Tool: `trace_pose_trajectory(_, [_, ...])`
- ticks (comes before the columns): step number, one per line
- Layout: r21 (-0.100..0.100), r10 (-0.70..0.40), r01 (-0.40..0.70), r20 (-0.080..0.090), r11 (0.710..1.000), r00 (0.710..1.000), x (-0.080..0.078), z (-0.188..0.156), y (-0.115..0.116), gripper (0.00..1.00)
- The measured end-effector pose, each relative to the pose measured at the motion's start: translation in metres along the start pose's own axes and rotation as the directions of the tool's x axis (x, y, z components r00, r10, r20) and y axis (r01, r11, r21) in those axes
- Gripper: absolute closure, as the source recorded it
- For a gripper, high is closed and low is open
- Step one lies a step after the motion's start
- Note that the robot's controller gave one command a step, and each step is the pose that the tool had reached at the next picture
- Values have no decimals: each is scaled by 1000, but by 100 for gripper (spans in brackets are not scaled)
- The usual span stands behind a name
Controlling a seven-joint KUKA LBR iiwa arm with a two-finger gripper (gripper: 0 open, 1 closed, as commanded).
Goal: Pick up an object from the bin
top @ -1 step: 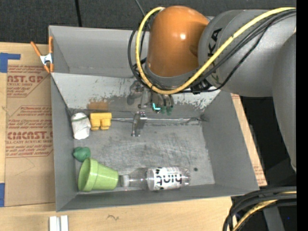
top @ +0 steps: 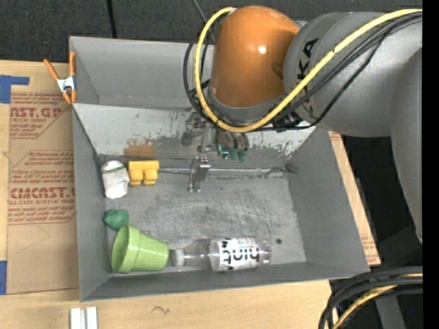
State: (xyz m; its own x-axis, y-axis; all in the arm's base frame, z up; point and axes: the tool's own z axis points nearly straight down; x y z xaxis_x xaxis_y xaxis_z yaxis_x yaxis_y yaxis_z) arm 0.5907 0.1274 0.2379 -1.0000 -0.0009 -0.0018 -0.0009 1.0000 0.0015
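Note:
My gripper (top: 197, 175) hangs below the orange wrist cover over the bare floor at the back middle of the bin, with nothing seen held in it. The nearest thing is a yellow block (top: 143, 172), a short way to its left by the back wall. A white crumpled lump (top: 114, 179) lies just left of the block. A clear plastic bottle with black lettering (top: 230, 254) lies on its side along the front wall, well below the gripper.
A light green cup (top: 138, 251) lies on its side in the front left corner, its base touching the bottle's neck. A small dark green blob (top: 116, 218) sits just above it. The arm covers the bin's back right.

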Motion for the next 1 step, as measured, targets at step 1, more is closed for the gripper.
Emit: trace_pose_trajectory(1, [2, -292, 292, 2, 956, 956, 16, -37, -56, 100])
